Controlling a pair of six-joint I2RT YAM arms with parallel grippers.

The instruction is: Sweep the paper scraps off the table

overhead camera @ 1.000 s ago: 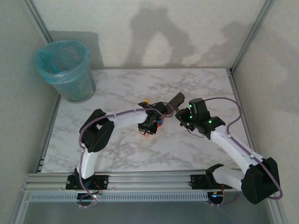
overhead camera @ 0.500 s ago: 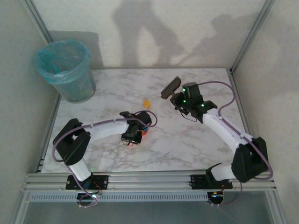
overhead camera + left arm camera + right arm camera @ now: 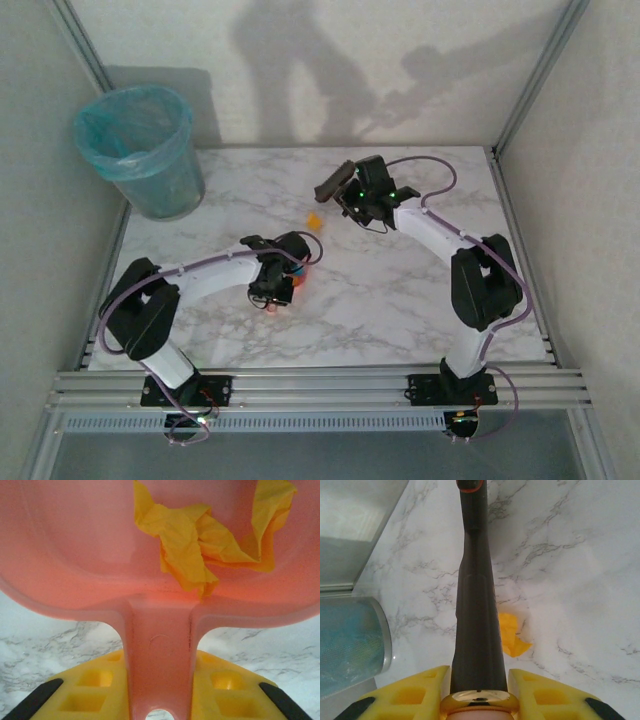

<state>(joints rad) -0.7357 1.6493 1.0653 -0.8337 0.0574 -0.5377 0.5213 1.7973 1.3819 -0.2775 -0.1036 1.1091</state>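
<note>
Scraps of crumpled yellow paper (image 3: 195,540) lie in the pink plastic dustpan (image 3: 75,555) my left pincer (image 3: 160,690) pinches; my right pincer (image 3: 479,692) clamps a dark brush handle (image 3: 476,605).

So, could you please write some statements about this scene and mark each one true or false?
1. The left tool grips the pink dustpan by its handle. True.
2. The dustpan is empty. False: crumpled yellow paper lies in it.
3. A yellow scrap lies on the table. True.
4. The right tool is open. False: it is shut on the brush handle.
5. The bin stands at the far right. False: it stands at the far left.
</note>
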